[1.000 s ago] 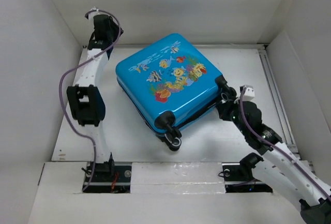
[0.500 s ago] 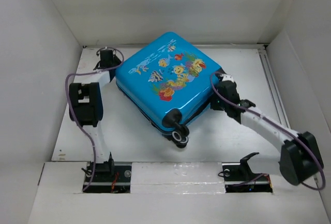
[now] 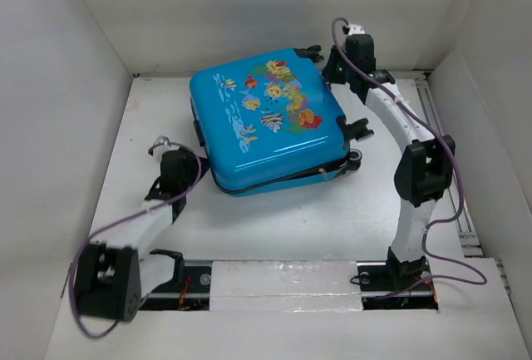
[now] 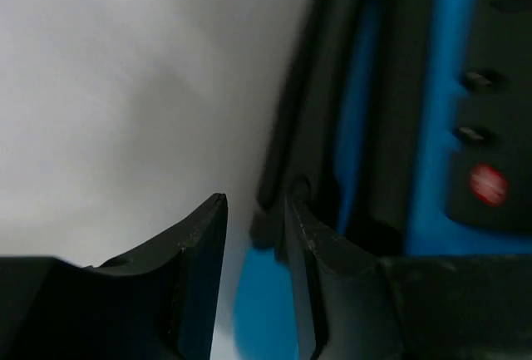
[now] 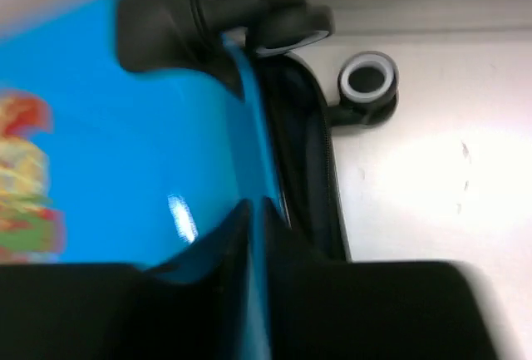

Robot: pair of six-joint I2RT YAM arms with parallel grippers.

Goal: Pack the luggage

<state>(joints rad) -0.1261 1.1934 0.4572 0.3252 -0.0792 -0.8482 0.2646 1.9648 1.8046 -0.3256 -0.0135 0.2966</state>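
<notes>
The luggage (image 3: pixel 266 123) is a bright blue hard-shell suitcase lying flat at mid-table, fish face up, with a dark seam along its front edge. My left gripper (image 3: pixel 194 163) is low at its front left corner. In the left wrist view the left gripper (image 4: pixel 255 202) is a little open, with one fingertip (image 4: pixel 293 210) against the dark seam (image 4: pixel 316 127). My right gripper (image 3: pixel 330 65) is at the back right corner by the wheels (image 3: pixel 312 51). In the right wrist view the right gripper (image 5: pixel 256 206) is shut and empty over the blue shell edge (image 5: pixel 241 94).
White walls enclose the table on the left, back and right. A metal rail (image 3: pixel 445 152) runs along the right side. Wheels (image 3: pixel 357 130) stick out on the suitcase's right side, and two wheels show in the right wrist view. Both arm bases sit at the near edge.
The suitcase has turned and slid toward the back. My left arm swung from the back left to the front left corner. My right arm moved from the right side to the back right.
</notes>
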